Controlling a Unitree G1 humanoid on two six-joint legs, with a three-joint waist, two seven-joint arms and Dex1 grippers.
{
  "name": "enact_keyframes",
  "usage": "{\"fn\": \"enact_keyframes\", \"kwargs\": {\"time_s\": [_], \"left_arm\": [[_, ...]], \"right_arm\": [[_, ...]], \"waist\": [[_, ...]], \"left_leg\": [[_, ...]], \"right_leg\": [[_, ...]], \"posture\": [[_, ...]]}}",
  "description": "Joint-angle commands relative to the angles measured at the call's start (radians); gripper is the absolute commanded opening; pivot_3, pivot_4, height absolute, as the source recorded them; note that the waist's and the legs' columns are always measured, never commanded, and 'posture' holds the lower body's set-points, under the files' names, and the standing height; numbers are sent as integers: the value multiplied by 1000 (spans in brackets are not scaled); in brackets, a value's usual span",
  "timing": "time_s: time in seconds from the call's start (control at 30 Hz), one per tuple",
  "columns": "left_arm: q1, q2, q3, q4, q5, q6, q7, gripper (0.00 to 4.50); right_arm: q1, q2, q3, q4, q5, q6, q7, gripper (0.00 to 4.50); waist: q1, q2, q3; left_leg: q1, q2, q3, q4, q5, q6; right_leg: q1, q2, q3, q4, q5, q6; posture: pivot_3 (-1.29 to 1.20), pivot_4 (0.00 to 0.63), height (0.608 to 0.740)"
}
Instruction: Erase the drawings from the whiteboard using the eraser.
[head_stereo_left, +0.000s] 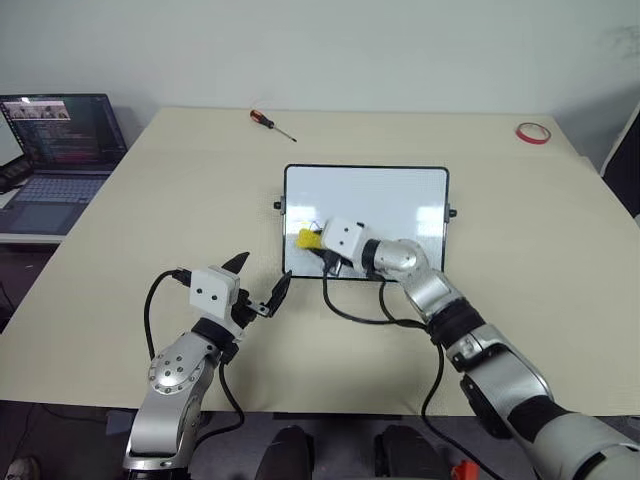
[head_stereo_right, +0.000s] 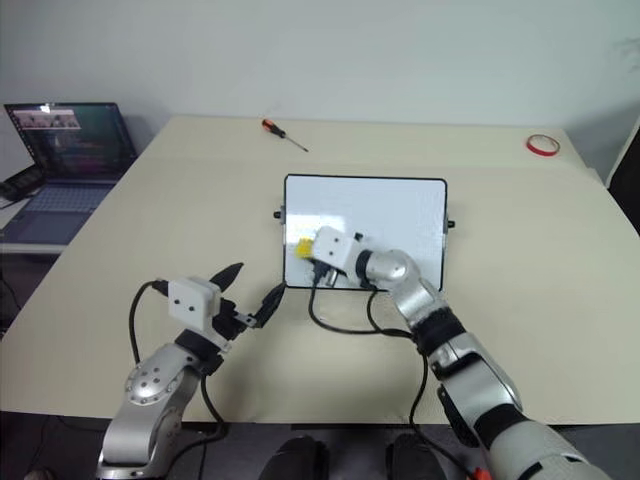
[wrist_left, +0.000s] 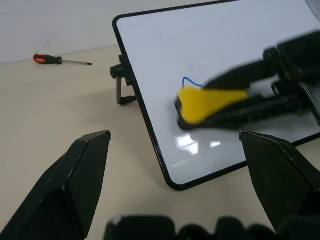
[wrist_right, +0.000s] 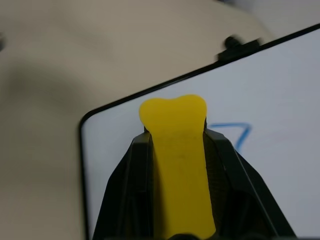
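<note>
The small bright yellow block eraser (wrist_right: 176, 165) is clamped between the right gripper's (head_stereo_left: 318, 243) two black fingers, over the left part of the rectangular glossy white whiteboard (head_stereo_left: 390, 200) beside a thin blue marker stroke (wrist_right: 235, 134). The right arm reaches forward and leftward across the board. The left gripper (head_stereo_left: 260, 282) hovers near the board's lower left corner, fingers spread apart, above the beige table (head_stereo_left: 150, 210).

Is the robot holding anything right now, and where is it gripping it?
The right gripper clamps the yellow eraser along its long sides, one end protruding. The left gripper holds nothing.
</note>
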Motion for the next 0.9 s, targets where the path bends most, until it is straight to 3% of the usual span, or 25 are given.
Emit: {"fn": "enact_keyframes", "kwargs": {"time_s": [0.03,0.2,0.43,0.77,0.9], "left_arm": [[-18,-2,-5,-19,0,-25,-5,4500],[-36,0,-13,-18,-2,-13,-7,4500],[-45,-2,-24,-29,-2,2,-2,4500],[-31,-2,-24,-39,-1,1,5,4500],[-28,-5,-28,-39,0,-3,5,4500]], "right_arm": [[14,-36,-26,11,-13,109,-21,1065],[-86,-18,-99,100,-18,95,-224,1065],[-172,7,-79,197,-56,66,-362,1065],[-85,-6,15,86,-55,146,-98,1065],[-32,-34,-8,0,-43,175,-75,1065]], "waist": [[0,1,0],[2,1,1],[2,1,1],[-3,1,1],[-1,2,1]], "left_leg": [[2,0,0,0,0,0],[4,0,-2,0,1,0],[4,-1,-3,-1,3,0],[4,0,-3,-2,3,0],[3,0,-3,-3,3,0]], "right_leg": [[3,0,0,-1,0,0],[4,0,-2,-1,1,-1],[4,0,-2,-2,2,-1],[4,1,-2,-2,2,-2],[4,0,-2,-3,2,-2]], "posture": [[0,150,740],[0,150,740],[0,150,740],[0,150,740],[0,150,740]]}}
